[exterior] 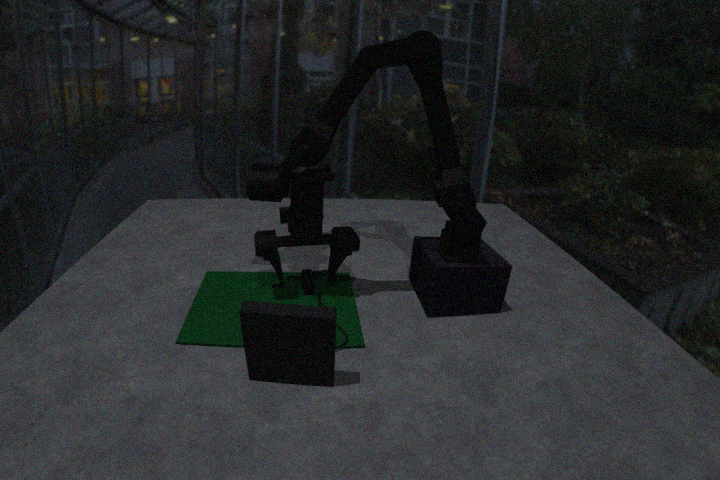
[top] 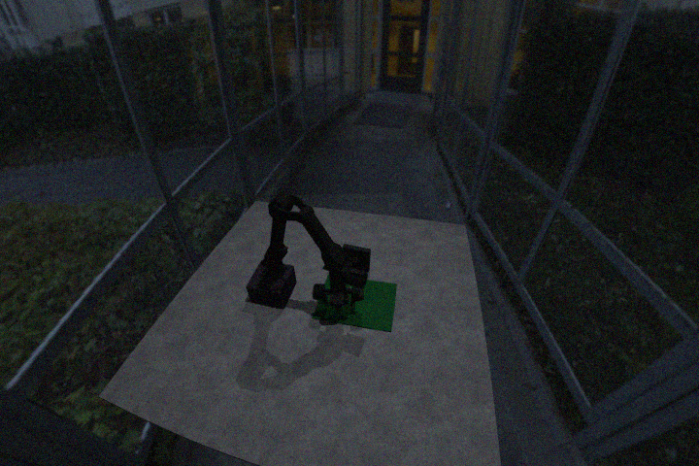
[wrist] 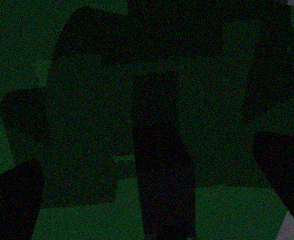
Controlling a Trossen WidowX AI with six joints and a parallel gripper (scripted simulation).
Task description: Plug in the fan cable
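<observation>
The green board (top: 381, 307) (exterior: 213, 316) (wrist: 232, 215) lies flat on the table. The dark plug (exterior: 308, 281) (wrist: 166, 185) stands up over the board. My gripper (top: 338, 313) (exterior: 306, 283) (wrist: 150, 158) is open, fingers wide apart and low over the board. One finger is on each side of the plug, with visible gaps in the wrist view. The thin dark cable (exterior: 345, 338) loops beside the fan (exterior: 289, 345), a dark square block standing at the board's near edge in the exterior view. The four-pin header cannot be made out, and the plug's lower end is unclear.
The arm's dark base box (top: 271, 285) (exterior: 460, 280) stands on the pale table (top: 416, 384) (exterior: 485, 396) beside the board. The arm hides part of the board in the top view. The scene is very dark, and the arm's shadow covers much of the board in the wrist view.
</observation>
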